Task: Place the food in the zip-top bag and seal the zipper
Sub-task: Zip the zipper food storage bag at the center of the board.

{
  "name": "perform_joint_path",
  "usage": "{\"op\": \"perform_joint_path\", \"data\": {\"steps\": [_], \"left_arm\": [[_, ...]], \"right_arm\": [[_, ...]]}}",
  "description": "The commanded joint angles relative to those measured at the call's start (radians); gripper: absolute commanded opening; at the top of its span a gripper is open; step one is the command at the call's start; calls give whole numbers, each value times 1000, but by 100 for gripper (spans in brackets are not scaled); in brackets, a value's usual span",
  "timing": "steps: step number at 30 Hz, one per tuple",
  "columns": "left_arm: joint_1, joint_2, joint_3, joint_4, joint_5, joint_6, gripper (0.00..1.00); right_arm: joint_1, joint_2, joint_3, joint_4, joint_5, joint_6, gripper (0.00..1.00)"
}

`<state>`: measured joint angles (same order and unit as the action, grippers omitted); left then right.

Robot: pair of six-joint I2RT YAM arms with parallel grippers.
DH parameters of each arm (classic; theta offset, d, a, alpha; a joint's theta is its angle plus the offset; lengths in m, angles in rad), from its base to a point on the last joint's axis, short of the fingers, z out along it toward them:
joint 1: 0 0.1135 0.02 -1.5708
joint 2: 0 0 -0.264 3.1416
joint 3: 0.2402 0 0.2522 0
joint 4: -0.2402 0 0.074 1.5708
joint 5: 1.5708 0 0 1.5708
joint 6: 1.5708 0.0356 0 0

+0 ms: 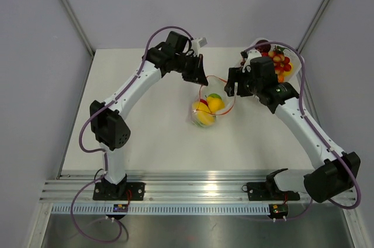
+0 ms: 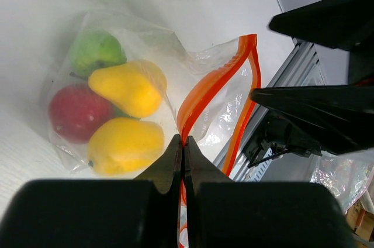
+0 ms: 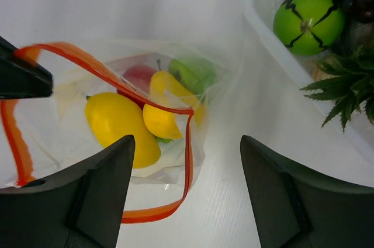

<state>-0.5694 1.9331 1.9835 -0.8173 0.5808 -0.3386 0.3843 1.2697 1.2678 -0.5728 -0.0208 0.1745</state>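
The clear zip-top bag (image 1: 205, 110) lies mid-table holding toy fruits: two yellow pieces (image 2: 125, 143), a red one (image 2: 75, 112) and a green one (image 2: 96, 49). Its orange-red zipper (image 2: 213, 87) hangs open in a loop. My left gripper (image 2: 184, 143) is shut on the zipper strip at one end, at the bag's upper left in the top view (image 1: 198, 78). My right gripper (image 3: 187, 160) is open and empty, just above the bag's right corner, where the zipper (image 3: 188, 143) runs between its fingers. In the top view it hovers right of the bag (image 1: 234, 87).
A white tray (image 1: 295, 66) at the back right holds several more small fruits (image 1: 279, 64), among them a green round one (image 3: 308, 13), dark grapes and a spiky green leaf top. The table's near edge has a metal rail (image 1: 198, 192).
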Motion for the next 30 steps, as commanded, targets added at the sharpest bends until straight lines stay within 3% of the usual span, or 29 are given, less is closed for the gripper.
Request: {"op": "perform_joint_path", "data": {"steps": [1,4,5,6,7,8,10,11,14,17,20,24,25,28,30], "left_arm": [[14,3,77,15,45,30,0],[19,-2,87,3,60,64,0],[19,-5,90,-6,62,73,0],[20,-8,90,-9,62,84,4],[20,-22,93,-14,65,108,22],[20,-29,98,-35,70,119,34],[20,-60,95,-51,74,160,53],[20,-110,69,-51,62,177,70],[22,-251,-67,-20,-70,257,85],[29,-376,-220,81,-191,302,85],[34,-554,-475,268,-294,282,84],[37,-771,-838,559,-254,265,79],[36,-871,-996,714,-225,236,77],[28,-1053,-1273,1020,-263,149,78],[22,-1111,-1362,1111,-257,157,77]], "right_arm": [[-4,40,-22,-19,-54,-3,79],[-4,75,-41,-1,-71,36,65],[-4,83,-45,10,-85,61,48],[-4,82,-57,22,-111,74,39],[-4,80,-62,45,-116,91,24],[-4,79,-62,59,-126,129,2],[-8,80,-50,79,-168,158,0],[-10,80,-44,86,-203,175,0],[-12,91,-10,88,-219,194,0],[-16,99,10,83,-208,201,0],[-25,109,-1,94,-218,217,0],[-32,109,-28,123,-254,243,0],[-33,105,-33,129,-260,249,0],[-33,103,-41,131,-272,247,0],[-33,105,-41,133,-283,241,0]]}}
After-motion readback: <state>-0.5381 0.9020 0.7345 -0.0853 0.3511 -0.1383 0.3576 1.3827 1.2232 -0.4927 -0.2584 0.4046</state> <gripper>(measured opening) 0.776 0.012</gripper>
